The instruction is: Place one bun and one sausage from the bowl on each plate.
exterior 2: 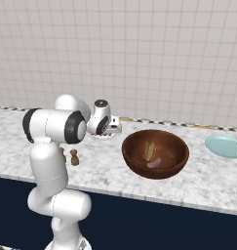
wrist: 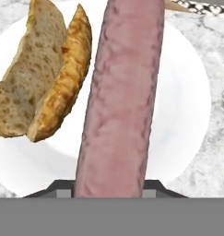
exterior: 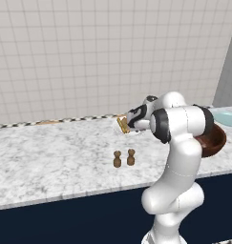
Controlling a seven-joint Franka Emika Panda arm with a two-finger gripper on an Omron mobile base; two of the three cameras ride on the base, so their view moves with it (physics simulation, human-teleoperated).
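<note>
A long pink sausage [wrist: 122, 92] stands between my gripper's [wrist: 111, 186] dark tips, which are shut on it, just above the white plate [wrist: 182, 106]. A split golden bun [wrist: 39, 78] lies on that plate beside the sausage. From the base, my gripper [exterior 2: 110, 125] hangs low over the white plate [exterior 2: 110, 134], left of the brown wooden bowl [exterior 2: 154, 174]. Inside the bowl lie another bun [exterior 2: 149, 150] and another sausage [exterior 2: 154, 163]. The pale teal plate [exterior 2: 224, 146] sits bare to the bowl's right. In the left base view, the bun [exterior: 123, 125] shows by my gripper [exterior: 131, 119].
Two small brown shakers [exterior: 123, 157] stand on the marble counter in front of the white plate. A tiled wall runs behind the counter. My white arm hides part of the bowl [exterior: 216, 142] in the left base view.
</note>
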